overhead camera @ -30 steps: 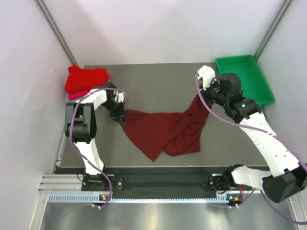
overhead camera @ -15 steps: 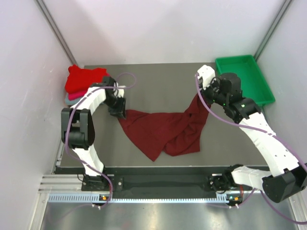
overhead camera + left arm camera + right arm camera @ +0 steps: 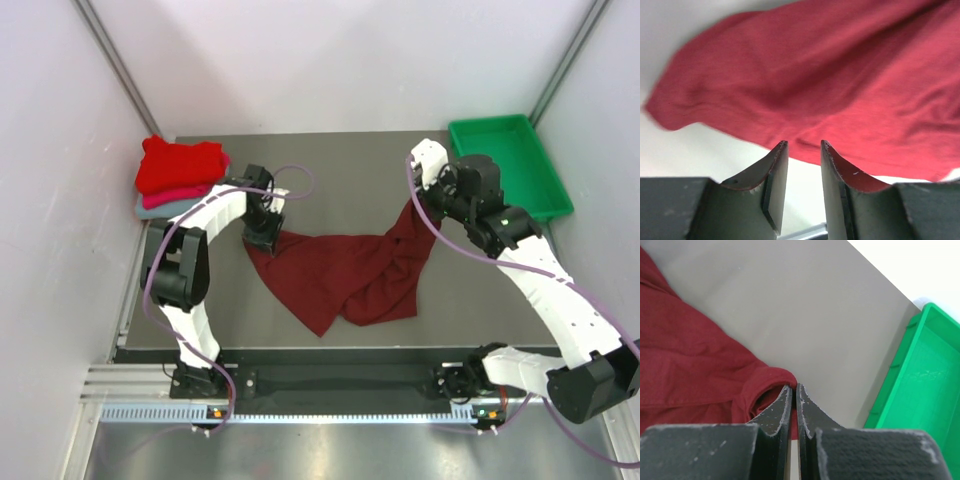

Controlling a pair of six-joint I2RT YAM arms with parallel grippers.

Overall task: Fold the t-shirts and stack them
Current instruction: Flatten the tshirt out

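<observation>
The dark maroon t-shirt [image 3: 345,275] lies crumpled and spread across the middle of the table. My left gripper [image 3: 268,236] is open and empty at the shirt's upper-left corner. In the left wrist view the cloth [image 3: 830,75] lies just past the fingertips of this gripper [image 3: 804,145], with none between them. My right gripper [image 3: 416,205] is shut on a fold of the shirt's upper-right edge, which it holds well above the table. The right wrist view shows this gripper [image 3: 794,387] pinching the cloth [image 3: 690,355]. A folded bright red shirt [image 3: 178,165] tops a pink one [image 3: 163,198] and a grey-blue one [image 3: 148,208] at the back left.
A green plastic tray [image 3: 540,190] stands at the back right, close to the right arm, and also shows in the right wrist view [image 3: 925,385]. White walls enclose the table on the left, back and right.
My left gripper has moved right and slightly up along the shirt's upper-left corner, and that corner has shifted a little. The right gripper has stayed in place, holding the cloth.
</observation>
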